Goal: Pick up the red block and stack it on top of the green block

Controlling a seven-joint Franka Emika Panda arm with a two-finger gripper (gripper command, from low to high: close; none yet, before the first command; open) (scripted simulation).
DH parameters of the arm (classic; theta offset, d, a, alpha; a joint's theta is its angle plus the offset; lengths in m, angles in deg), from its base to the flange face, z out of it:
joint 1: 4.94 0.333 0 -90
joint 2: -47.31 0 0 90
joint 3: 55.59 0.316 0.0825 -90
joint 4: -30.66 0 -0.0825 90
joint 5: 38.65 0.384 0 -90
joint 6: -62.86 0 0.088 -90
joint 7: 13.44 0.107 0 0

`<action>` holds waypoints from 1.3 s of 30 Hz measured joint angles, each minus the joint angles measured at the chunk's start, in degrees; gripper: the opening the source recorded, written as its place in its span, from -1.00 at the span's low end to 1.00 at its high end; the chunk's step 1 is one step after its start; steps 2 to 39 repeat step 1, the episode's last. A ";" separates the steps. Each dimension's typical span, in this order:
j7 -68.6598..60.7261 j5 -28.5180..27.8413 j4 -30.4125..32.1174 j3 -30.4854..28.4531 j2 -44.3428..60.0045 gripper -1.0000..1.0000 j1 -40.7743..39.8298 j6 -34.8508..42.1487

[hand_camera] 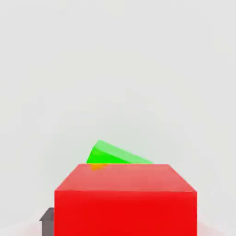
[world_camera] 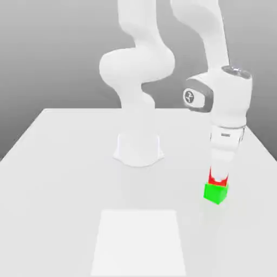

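The jaws (world_camera: 218, 178) point straight down and are clamped on the red block (world_camera: 218, 177), with a pale finger in front of it in the exterior view. The block sits between the fingers directly over the green block (world_camera: 216, 192) — whether the two faces touch or a thin gap remains cannot be told. In the hand view the red block (hand_camera: 125, 198) looms close, its top face and one side face both showing, and a wedge of the green block (hand_camera: 113, 154) shows just past its far edge, turned at an angle to it.

The green block rests on the worktop (world_camera: 65, 162), near the edge on the exterior view's right and about halfway along it. The white arm (world_camera: 227, 103) descends to the jaws from above, and its base (world_camera: 138, 149) stands at the worktop's middle, towards the far edge — well apart from the blocks. A paler rectangular patch (world_camera: 139, 241) lies by the near edge.
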State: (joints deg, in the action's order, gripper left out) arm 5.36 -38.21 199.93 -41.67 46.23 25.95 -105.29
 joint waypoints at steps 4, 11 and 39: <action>0.00 0.00 0.00 0.00 0.00 1.00 0.00 0.00; 0.00 0.00 0.00 0.00 0.00 1.00 0.00 0.00; 0.00 0.00 0.00 0.00 0.00 1.00 0.00 0.00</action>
